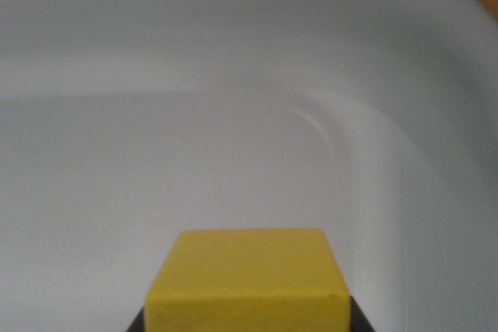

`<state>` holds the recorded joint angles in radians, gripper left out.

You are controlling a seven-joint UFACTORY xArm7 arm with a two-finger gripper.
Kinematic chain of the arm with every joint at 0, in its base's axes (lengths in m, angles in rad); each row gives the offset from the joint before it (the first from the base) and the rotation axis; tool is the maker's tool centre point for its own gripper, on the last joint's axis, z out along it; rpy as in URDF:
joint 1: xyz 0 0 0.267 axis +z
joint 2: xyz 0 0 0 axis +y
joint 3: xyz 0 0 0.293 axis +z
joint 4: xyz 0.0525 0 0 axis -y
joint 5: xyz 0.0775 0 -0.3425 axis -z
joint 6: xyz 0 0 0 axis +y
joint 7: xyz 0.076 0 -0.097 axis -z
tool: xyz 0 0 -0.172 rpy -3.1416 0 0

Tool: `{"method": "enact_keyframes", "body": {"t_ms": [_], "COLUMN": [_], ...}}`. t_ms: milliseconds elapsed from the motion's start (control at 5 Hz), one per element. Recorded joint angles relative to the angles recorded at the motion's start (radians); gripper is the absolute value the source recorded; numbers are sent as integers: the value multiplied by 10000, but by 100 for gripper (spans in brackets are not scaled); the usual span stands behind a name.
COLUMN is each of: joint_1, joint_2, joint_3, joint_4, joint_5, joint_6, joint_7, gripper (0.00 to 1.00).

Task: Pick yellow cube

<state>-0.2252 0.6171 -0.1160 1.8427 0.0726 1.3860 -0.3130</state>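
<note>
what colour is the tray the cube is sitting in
White, or a very pale grey, plain with no pattern; the tray shows in the wrist view, behind the yellow cube.

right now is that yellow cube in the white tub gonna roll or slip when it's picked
The matte yellow block-shaped cube has flat faces and clear edges, so it probably won't roll. It looks rigid, likely painted wood, so it should hold its shape when squeezed. Its smooth finish might slip slightly. The white plastic tub also looks slick, so a push would likely slide it.
</note>
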Motion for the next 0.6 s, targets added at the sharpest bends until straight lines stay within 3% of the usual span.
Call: {"method": "enact_keyframes", "body": {"t_ms": [200, 400, 600], "joint_1": [-15, -15, -29], "joint_2": [-45, -45, -89], "joint_3": [-6, -6, -12], "joint_4": [428, 428, 840], "joint_5": [-9, -9, -19], "joint_6": [472, 472, 927], "joint_7": [11, 11, 22], "gripper": [100, 100, 100]}}
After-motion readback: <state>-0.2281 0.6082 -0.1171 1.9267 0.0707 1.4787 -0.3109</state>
